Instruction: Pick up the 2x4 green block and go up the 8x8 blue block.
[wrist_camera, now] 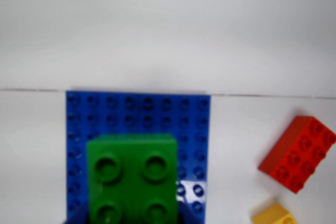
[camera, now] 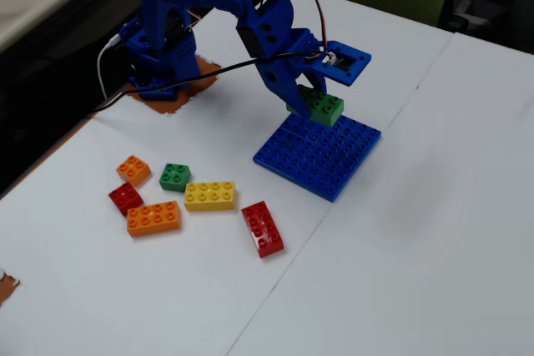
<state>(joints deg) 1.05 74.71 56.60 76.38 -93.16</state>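
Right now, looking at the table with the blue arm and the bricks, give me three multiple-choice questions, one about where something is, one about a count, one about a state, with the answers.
1. Where is the 2x4 green block?
A. Over the far part of the 8x8 blue block, in the gripper
B. Among the loose bricks
C. Beside the arm's base

2. How many red bricks lie loose on the table?
A. None
B. Two
C. Four

3. What is the gripper's state?
A. Open and empty
B. Shut on the 2x4 green block
C. Out of view

Answers:
1 A: the fixed view shows it at the plate's far edge.
2 B: a long red brick and a small red brick lie in the fixed view.
3 B: the fingers clamp the block, which fills the wrist view's foreground.
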